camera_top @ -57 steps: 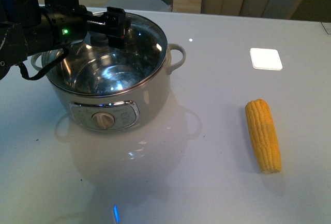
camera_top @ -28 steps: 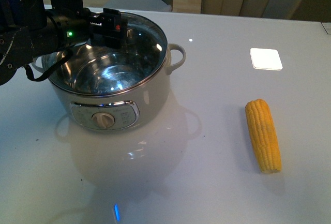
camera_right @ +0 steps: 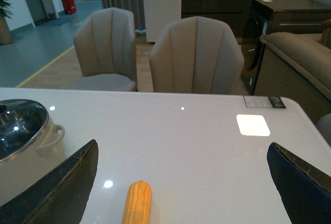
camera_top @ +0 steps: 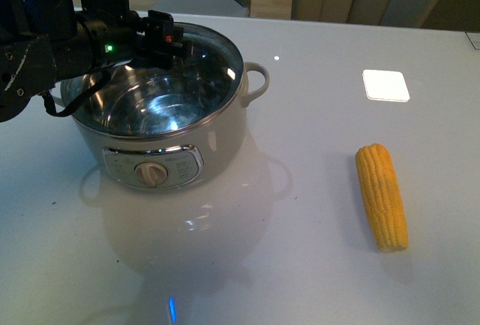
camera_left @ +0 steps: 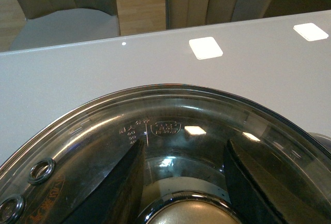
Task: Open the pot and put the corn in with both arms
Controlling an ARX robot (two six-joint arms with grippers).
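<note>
The cream-white pot (camera_top: 217, 141) stands at the table's left, its dial facing me. A glass lid (camera_top: 214, 62) with a steel rim covers it. My left gripper (camera_top: 166, 38) is shut on the lid's knob over the pot's far side. In the left wrist view the dark fingers (camera_left: 121, 188) flank the knob (camera_left: 189, 214) on the glass lid (camera_left: 165, 120). The yellow corn (camera_top: 382, 195) lies on the table at the right, far from the pot. My right gripper is open; its fingers (camera_right: 67, 182) spread wide with the corn (camera_right: 137, 202) ahead of them in the right wrist view. The pot (camera_right: 31, 131) shows there too.
The table (camera_top: 315, 115) is white and glossy with bright light reflections. Beige chairs (camera_right: 196, 58) stand behind its far edge. The pot's right loop handle (camera_top: 256, 81) sticks out toward the corn.
My left gripper has closed on the lid's knob. The corn has not moved.
</note>
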